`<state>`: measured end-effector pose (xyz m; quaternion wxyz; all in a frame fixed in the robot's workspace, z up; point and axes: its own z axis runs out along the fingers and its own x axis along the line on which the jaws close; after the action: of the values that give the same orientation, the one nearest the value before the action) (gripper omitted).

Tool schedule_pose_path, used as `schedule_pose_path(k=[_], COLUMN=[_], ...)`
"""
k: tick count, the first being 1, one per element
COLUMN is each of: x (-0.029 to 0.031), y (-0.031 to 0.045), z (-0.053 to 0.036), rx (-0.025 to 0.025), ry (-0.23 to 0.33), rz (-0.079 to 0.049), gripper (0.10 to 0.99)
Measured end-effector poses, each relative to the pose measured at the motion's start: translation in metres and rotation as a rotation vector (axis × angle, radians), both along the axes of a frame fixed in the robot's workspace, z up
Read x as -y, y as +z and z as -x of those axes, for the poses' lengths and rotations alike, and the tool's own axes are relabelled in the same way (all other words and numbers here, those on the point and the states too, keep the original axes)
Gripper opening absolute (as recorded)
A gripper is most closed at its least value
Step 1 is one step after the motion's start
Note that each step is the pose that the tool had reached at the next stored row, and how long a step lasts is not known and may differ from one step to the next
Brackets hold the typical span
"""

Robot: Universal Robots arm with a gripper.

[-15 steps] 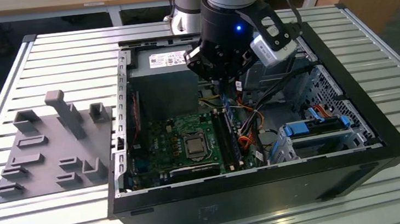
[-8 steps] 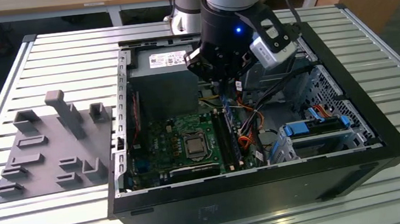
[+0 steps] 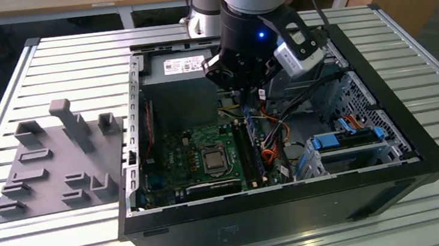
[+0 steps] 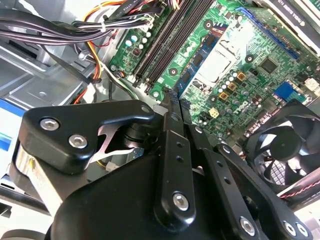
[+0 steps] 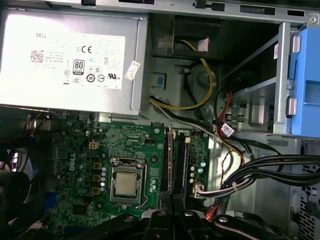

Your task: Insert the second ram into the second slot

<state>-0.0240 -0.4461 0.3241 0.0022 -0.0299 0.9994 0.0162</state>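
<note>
While the fingers (image 4: 172,150) of the gripper (image 4: 180,117) pinch the thin second ram (image 4: 181,103), edge-on between their tips above the memory slots (image 5: 175,155), it likely needs lowering upright, parallel to its slot.

Robotics lab, bench setup. Open computer case (image 3: 254,228) sits on a slatted aluminium table (image 3: 68,59), with an industrial robot arm (image 3: 253,11) directly above it and a grey fixture plate (image 3: 55,169) beside it on the exterior view's left. Wooden workbench (image 3: 47,6) behind the case.
</note>
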Motion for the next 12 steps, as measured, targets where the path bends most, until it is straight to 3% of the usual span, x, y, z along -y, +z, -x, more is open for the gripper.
schedule_pose_path(k=[12], x=[0.0000], y=[-0.0032], z=[0.0000], rx=[-0.0003], ry=[0.000], rz=[0.000], gripper=[0.129])
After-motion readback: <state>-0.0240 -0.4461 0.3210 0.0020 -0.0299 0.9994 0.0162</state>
